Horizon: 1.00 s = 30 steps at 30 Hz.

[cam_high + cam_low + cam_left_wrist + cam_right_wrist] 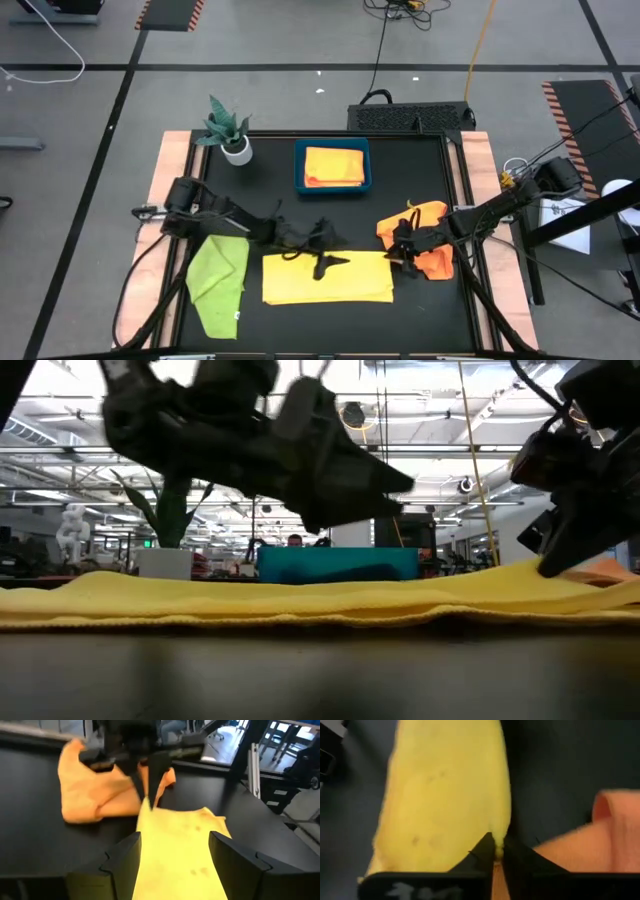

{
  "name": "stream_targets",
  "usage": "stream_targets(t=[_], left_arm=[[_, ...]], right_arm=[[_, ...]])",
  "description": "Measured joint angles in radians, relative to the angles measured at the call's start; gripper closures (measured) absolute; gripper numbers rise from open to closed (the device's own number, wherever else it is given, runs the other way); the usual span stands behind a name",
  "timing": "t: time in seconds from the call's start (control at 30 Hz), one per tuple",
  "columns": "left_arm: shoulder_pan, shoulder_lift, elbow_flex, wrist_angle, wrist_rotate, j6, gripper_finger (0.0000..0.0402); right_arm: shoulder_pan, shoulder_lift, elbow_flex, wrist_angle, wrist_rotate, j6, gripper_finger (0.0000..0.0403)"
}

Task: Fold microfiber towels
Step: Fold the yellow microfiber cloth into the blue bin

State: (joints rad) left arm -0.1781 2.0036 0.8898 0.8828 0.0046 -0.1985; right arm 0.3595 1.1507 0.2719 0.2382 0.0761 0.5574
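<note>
Yellow cloth filled the front of the low view, laid flat on the desk with its long axis running across from one arm to the other. Its right-hand end was pinched by the right end effector, whose fingers were closed tight on the very edge. The left end effector was held spread wide just above the cloth's middle, gripping nothing, the cloth stretching ahead of it toward the right one. An orange cloth lay bunched just behind the right end effector. The right arm was judged nearer the edge to be carried over.
</note>
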Motion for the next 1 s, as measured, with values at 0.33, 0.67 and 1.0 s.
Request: stream_targets(t=[0.33,0.67,1.0], left_arm=[[0.090,0.131,0.215,-0.054,0.205,-0.070,0.0165],[0.102,0.141,0.343,-0.212,0.231,-0.074,0.0164],[0.111,0.140,0.347,-0.241,0.258,-0.130,0.0165]], right_arm=[[0.000,-0.029,0.001,0.161,0.030,-0.190,0.0396],[0.000,-0.029,0.000,0.238,0.029,-0.327,0.0400],[0.000,-0.029,0.000,0.336,0.022,-0.364,0.0400]])
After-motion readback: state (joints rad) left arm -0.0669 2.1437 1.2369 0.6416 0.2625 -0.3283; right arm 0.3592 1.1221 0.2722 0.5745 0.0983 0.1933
